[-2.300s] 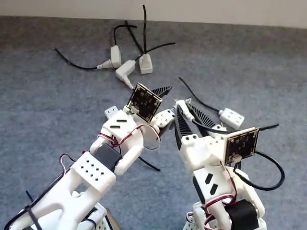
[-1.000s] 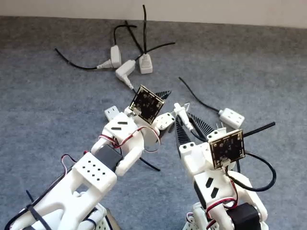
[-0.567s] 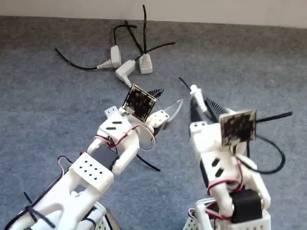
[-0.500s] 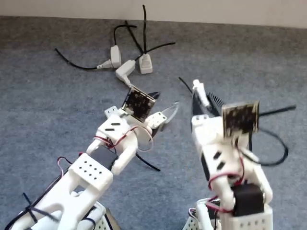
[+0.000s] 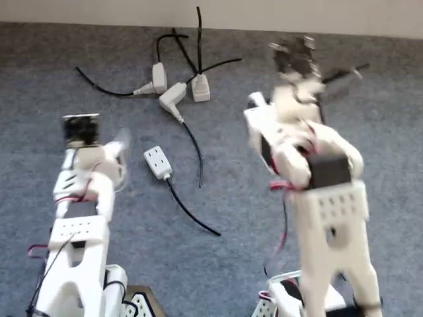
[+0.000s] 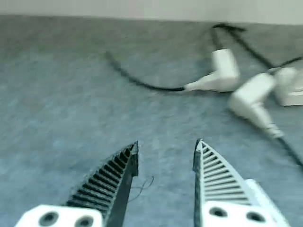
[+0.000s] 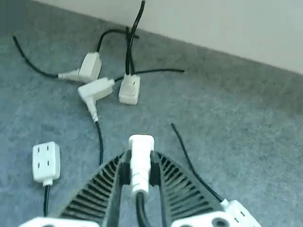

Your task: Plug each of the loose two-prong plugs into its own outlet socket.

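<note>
1 white plug (image 7: 141, 144) clamped between right gripper (image 7: 141, 158) jaws | left gripper (image 6: 165, 145) jaws parted, empty | 2 empty outlet sockets (image 7: 46, 162) flat on carpet (image 7: 246, 142).

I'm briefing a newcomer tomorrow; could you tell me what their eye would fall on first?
The right arm stands tall over the grey carpet, its jaws shut on a white plug. Next come the white outlet socket lying alone between the arms, and the tangle of white connectors and black cords at the far side, ahead of the left arm's open jaws.
</note>
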{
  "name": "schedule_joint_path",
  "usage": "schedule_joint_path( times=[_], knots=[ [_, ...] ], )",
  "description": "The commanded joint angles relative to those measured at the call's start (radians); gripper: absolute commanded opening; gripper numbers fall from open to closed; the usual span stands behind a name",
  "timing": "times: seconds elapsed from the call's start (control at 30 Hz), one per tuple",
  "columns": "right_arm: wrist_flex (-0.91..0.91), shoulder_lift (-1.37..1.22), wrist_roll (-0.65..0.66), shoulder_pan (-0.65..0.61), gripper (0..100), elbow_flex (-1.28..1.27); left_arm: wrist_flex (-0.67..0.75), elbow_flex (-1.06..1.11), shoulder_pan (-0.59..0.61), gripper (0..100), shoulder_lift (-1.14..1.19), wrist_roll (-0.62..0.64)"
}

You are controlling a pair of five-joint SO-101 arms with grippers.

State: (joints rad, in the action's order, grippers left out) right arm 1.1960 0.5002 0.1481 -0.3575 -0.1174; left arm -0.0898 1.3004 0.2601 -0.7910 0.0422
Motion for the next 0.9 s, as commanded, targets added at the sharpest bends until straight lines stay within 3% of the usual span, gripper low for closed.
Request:
schedule_joint_path(
  times=[0.0,0.1,0.2,0.33,0.67,0.87],
  knots=[
    [0.134,-0.147,0.063,-0.081,0.9,0.194,0.018,0.024,0.125,19,-0.012,0.009],
    [0.229,-0.249,0.132,-0.147,0.9,0.295,0.017,0.027,0.213,19,-0.01,0.118],
    [0.265,-0.3,0.288,-0.202,0.9,0.337,0.002,0.028,0.311,19,-0.01,0.244],
    [0.271,-0.309,0.336,-0.197,0.9,0.337,-0.15,-0.036,0.338,19,-0.008,0.304],
    [0.363,-0.286,0.345,0.12,0.9,0.338,-0.856,-0.466,0.03,19,-0.007,0.307],
    [0.432,-0.294,0.347,0.206,0.8,0.337,-0.934,-0.578,-0.05,19,0.056,0.307]
  ],
)
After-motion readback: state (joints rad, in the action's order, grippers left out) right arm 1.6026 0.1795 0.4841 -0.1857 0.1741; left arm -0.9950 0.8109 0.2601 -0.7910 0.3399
